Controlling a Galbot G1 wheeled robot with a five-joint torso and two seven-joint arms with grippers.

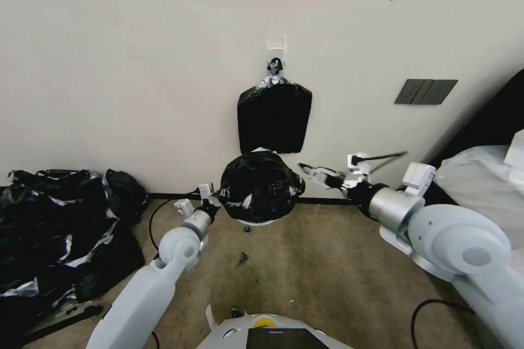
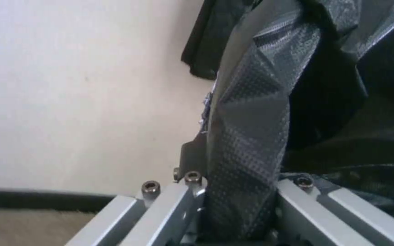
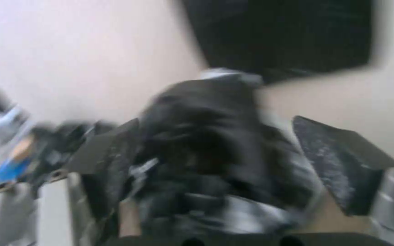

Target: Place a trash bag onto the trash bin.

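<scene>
My left gripper (image 1: 214,200) fingers clenched on bag (image 1: 261,185) edge at 9 o'clock over bin (image 1: 257,222); right gripper (image 1: 312,170) fingers released; film thin, limp, slippery – I'd grip hem

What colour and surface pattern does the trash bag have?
Black, glossy, with a fine embossed dot texture; the trash bag shows it best in the left wrist view.

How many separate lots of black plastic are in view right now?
3: the trash bag draped over the trash bin, a flat pack hanging on the wall above, a heap on the floor. The heap may hide more.
</scene>
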